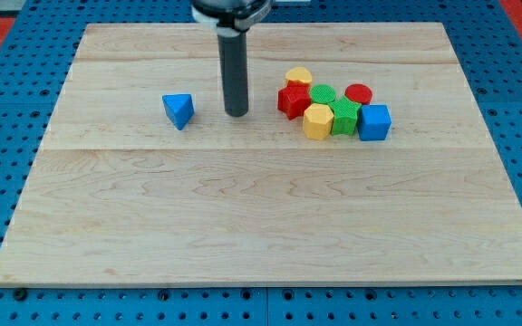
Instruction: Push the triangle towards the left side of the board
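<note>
The blue triangle (178, 110) is seen lying on the wooden board (261, 217) in its upper left part, nearer the top edge than the bottom, well apart from every other block. My tip (236, 114) is set down on the board just to the triangle's right, with a small gap between them; no contact is shown. No jaws are carried by the rod, so nothing is held.

Further towards the right edge, a tight cluster is gathered: a yellow block (299, 78) at its top, a red block (293, 100), a green cylinder (323, 94), a red cylinder (359, 93), a yellow hexagonal block (317, 121), a green block (344, 117) and a blue cube (374, 121). The tip is placed between the triangle and this cluster.
</note>
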`<action>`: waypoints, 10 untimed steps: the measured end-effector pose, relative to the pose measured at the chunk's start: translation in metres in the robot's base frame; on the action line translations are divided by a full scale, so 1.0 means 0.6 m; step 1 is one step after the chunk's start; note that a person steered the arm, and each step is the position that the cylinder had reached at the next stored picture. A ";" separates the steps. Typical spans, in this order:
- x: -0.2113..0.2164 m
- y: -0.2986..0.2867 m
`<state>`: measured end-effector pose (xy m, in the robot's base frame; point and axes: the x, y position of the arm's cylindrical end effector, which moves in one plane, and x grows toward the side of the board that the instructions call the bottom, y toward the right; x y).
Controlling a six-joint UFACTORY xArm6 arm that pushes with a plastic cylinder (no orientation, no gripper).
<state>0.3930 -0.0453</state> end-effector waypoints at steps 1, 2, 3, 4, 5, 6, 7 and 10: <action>-0.001 -0.059; -0.016 -0.027; -0.020 -0.092; -0.020 -0.207; -0.020 -0.228; 0.067 -0.165; 0.158 -0.107; 0.200 -0.018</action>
<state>0.5131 -0.0562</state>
